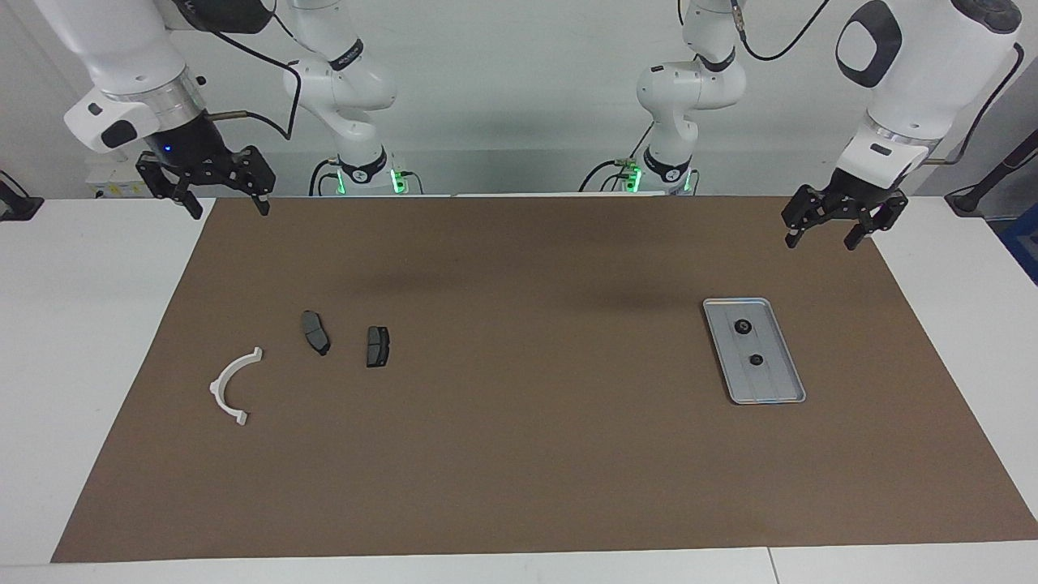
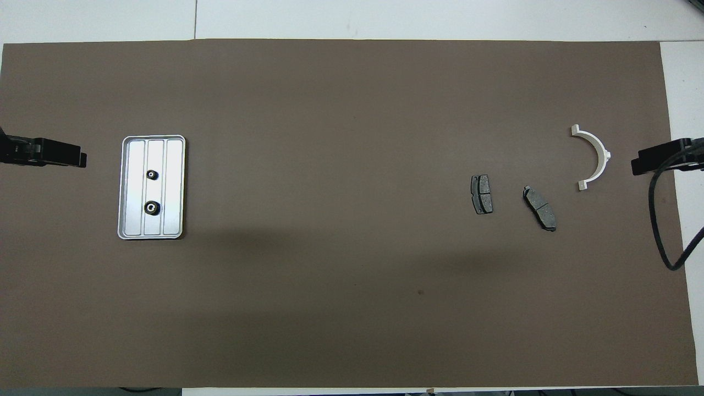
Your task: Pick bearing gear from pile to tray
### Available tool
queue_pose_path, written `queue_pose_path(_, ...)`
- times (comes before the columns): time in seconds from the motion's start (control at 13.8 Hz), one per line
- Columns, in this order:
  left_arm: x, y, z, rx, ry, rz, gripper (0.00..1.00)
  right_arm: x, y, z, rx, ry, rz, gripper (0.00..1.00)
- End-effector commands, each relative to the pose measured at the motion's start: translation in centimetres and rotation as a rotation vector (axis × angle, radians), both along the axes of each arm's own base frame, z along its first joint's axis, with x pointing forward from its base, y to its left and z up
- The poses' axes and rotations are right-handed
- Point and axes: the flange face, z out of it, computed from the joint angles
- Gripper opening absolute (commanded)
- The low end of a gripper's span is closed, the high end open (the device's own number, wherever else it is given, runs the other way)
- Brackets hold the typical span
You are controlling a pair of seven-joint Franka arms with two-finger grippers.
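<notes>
My tray [image 1: 766, 391] looks like bare silver-grey metal, smooth with a soft sheen and faint ribs along its floor. The two gears [image 1: 741, 326] in it are black and slightly glossy. The brown mat [image 1: 519, 454] over my tabletop [image 1: 89, 324] is matt and even, like paper or thin board; the tabletop itself is smooth white laminate. The half-ring [image 1: 229, 388] looks like white plastic, smooth. The two brake pads [image 1: 378, 345] have a dull, grainy dark-grey face. My left tool [image 1: 829, 227] and right tool [image 1: 217, 198] are matt black, on glossy white arm shells.
</notes>
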Motion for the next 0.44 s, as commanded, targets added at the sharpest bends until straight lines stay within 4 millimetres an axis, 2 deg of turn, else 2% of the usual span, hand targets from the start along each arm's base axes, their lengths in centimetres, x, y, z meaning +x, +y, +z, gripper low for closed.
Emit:
queue_pose_path(0.0,0.20,-0.20,0.62,-0.003,-0.019,0.010,1.00,-0.27,-0.22,-0.08,-0.013,-0.006,0.011,1.00)
queue_pose_path(0.36,0.18,-0.29,0.61,-0.004,-0.018,0.014,1.00,-0.28,-0.30,-0.08,-0.013,-0.006,0.010,1.00)
